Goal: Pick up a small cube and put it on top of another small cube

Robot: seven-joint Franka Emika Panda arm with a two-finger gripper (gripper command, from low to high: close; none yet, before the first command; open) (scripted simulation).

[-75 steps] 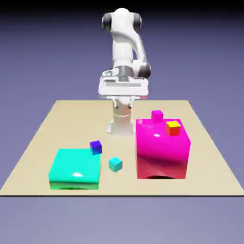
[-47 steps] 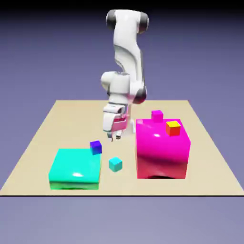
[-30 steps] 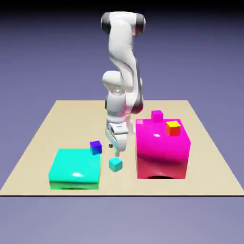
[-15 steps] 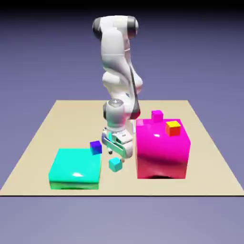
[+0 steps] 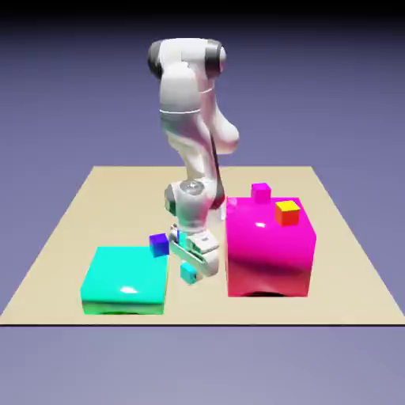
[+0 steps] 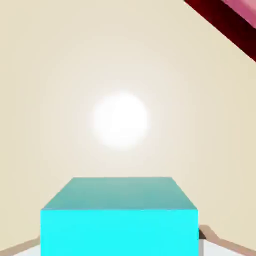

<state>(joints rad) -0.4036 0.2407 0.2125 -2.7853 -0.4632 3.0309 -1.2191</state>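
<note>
White robot arm (image 5: 190, 119) bends down over a tan worktop (image 5: 71, 229), its gripper (image 5: 192, 267) lowered onto the small teal-cyan cube (image 5: 188, 272). In the hand view that cube (image 6: 119, 220) fills the bottom of the picture, sitting between the grey fingertips (image 6: 204, 234), which are almost hidden behind it; the gripper looks clenched on the cube's sides. The cube appears to rest on the worktop, in the gap between a large flat teal block (image 5: 125, 278) toward the exterior view's left and a big glossy magenta block (image 5: 269, 247) toward the exterior view's right, touching neither. A small blue-purple cube (image 5: 159, 244) sits at the far corner of the flat teal block, just beside the gripper. On top of the magenta block are a small magenta cube (image 5: 260, 191) near its back edge and a small cube with a yellow top and red-orange sides (image 5: 288, 212) nearer the front. A dark red edge of the magenta block (image 6: 225, 20) shows in the hand view's upper right corner.
</note>
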